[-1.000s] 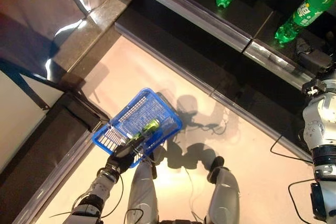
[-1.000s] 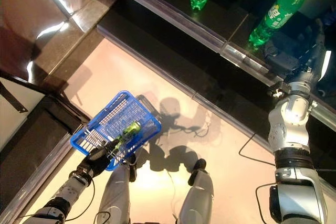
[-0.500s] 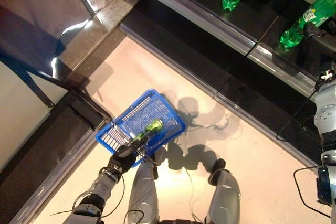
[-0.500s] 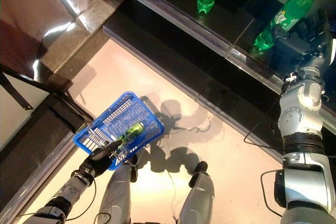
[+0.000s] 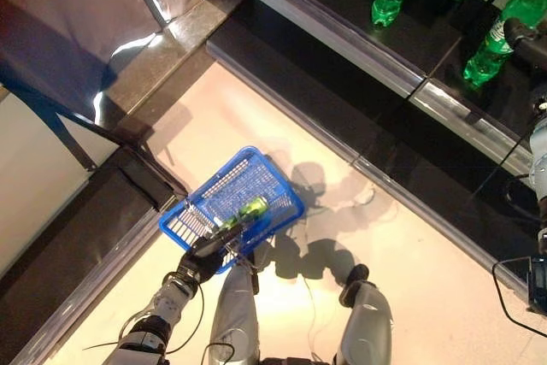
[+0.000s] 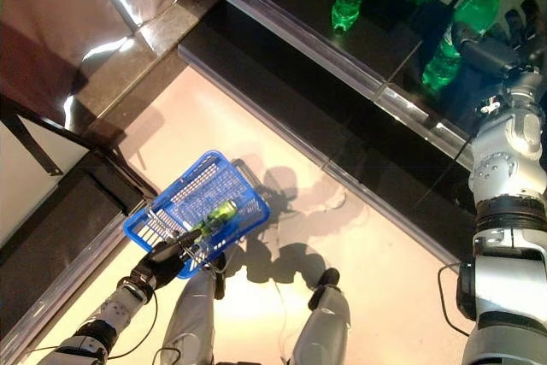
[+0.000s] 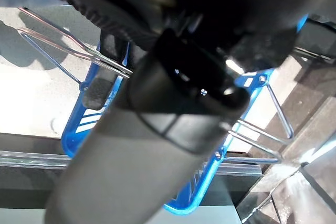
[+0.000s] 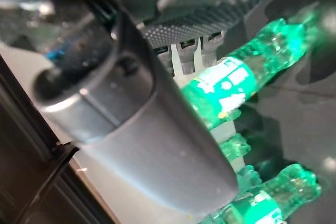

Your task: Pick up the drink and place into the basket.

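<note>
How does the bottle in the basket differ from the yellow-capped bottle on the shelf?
The bottle in the basket lies on its side; the yellow-capped bottle stands upright on the shelf. The first rests in the blue basket whose handle the left hand holds; the right hand is by the second. Both are green.

A pale beige glossy floor (image 5: 256, 117) is stretching between dark surroundings, catching warm light and soft shadows. A black shelf with a silver metal front edge (image 5: 359, 32) is running diagonally across the far side, while a dark reflective panel (image 5: 60, 14) is gleaming with bright highlights at left.
</note>
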Motion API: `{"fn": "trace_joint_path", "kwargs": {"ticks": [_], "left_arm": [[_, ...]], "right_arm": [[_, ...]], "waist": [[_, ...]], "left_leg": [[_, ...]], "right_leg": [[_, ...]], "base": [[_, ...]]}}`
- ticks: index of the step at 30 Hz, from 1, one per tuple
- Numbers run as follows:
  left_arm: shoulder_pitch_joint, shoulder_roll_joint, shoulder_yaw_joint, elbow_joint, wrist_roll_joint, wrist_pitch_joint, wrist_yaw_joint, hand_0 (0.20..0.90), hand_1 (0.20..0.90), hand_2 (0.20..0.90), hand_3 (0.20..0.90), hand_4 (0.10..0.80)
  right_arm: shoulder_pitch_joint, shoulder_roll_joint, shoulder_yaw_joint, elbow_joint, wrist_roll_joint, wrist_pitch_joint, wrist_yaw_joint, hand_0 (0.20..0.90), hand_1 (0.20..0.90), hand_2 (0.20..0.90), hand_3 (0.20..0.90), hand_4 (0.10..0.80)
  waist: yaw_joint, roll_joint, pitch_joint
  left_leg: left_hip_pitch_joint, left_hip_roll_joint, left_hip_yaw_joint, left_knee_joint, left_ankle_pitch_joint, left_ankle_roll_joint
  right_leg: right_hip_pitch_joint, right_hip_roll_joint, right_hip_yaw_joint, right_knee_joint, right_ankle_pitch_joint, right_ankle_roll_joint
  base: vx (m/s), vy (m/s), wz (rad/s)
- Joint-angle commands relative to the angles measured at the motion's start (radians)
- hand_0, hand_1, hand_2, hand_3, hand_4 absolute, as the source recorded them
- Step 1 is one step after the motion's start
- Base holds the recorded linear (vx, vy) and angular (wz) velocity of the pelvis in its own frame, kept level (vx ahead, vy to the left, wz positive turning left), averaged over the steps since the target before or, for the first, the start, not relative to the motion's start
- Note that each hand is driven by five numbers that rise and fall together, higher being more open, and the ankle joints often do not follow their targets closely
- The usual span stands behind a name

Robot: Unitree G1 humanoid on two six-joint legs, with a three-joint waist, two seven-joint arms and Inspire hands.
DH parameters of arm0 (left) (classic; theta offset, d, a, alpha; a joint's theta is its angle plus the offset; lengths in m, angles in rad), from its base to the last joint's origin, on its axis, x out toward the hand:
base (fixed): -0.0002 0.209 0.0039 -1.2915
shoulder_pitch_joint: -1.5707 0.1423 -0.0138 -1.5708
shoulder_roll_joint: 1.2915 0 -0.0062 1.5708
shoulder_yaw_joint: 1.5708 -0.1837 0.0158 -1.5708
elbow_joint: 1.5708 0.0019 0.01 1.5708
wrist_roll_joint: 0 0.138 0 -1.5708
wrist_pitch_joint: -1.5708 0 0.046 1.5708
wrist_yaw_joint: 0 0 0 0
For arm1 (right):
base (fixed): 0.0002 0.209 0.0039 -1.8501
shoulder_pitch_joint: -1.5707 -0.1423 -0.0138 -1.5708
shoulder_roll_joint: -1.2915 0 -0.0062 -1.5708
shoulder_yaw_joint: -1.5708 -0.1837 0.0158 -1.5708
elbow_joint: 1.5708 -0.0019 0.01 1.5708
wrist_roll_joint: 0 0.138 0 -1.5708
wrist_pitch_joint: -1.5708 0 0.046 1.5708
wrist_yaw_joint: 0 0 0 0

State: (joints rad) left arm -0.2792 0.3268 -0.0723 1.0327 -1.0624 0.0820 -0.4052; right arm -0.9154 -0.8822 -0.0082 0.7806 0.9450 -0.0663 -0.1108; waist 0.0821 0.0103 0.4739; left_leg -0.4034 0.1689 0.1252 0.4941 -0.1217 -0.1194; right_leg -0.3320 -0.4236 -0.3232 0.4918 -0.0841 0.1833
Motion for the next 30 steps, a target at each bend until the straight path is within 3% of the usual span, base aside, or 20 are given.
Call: {"fn": "trace_joint_path", "kwargs": {"ticks": [1, 15, 25, 30], "left_arm": [[0.129, 0.063, -0.096, -0.028, 0.036, 0.03, -0.084, 0.3, 0.3, 0.3, 0.2, 0.1], [0.12, 0.073, -0.101, -0.033, 0.033, 0.037, -0.082, 0.3, 0.3, 0.3, 0.2, 0.1], [0.109, 0.081, -0.102, -0.03, 0.031, 0.042, -0.086, 0.3, 0.3, 0.3, 0.2, 0.1], [0.107, 0.083, -0.109, -0.042, 0.024, 0.043, -0.081, 0.3, 0.3, 0.3, 0.2, 0.1]], "right_arm": [[-0.124, -0.113, 0.046, 0.0, 0.002, -0.059, 0.022, 0.9, 0.9, 0.9, 0.9, 0.8], [-0.206, -0.157, 0.139, 0.082, -0.122, 0.027, -0.089, 0.9, 0.9, 0.9, 0.9, 0.8], [-0.22, -0.156, 0.163, 0.076, -0.185, 0.009, -0.102, 0.9, 0.9, 0.9, 0.9, 0.8], [-0.238, -0.163, 0.216, 0.042, -0.325, 0.026, -0.09, 0.9, 0.9, 0.9, 0.9, 0.8]], "waist": [[0.055, -0.019, -0.104], [0.065, -0.018, -0.101], [0.063, -0.016, -0.098], [0.063, -0.016, -0.096]], "left_leg": [[0.117, 0.029, -0.02, -0.178, 0.071, 0.003], [0.109, 0.025, -0.02, -0.181, 0.078, 0.008], [0.102, 0.024, -0.016, -0.183, 0.079, 0.009], [0.101, 0.024, -0.012, -0.188, 0.083, 0.011]], "right_leg": [[-0.096, -0.031, 0.045, 0.004, 0.089, 0.037], [-0.097, -0.033, 0.035, 0.0, 0.092, 0.032], [-0.103, -0.031, 0.033, -0.002, 0.092, 0.031], [-0.101, -0.028, 0.03, -0.011, 0.095, 0.029]], "base": [[0.0, 0.0, 0.0], [0.001, -0.002, 0.03], [-0.003, -0.001, -0.01], [-0.008, -0.001, 0.01]]}}
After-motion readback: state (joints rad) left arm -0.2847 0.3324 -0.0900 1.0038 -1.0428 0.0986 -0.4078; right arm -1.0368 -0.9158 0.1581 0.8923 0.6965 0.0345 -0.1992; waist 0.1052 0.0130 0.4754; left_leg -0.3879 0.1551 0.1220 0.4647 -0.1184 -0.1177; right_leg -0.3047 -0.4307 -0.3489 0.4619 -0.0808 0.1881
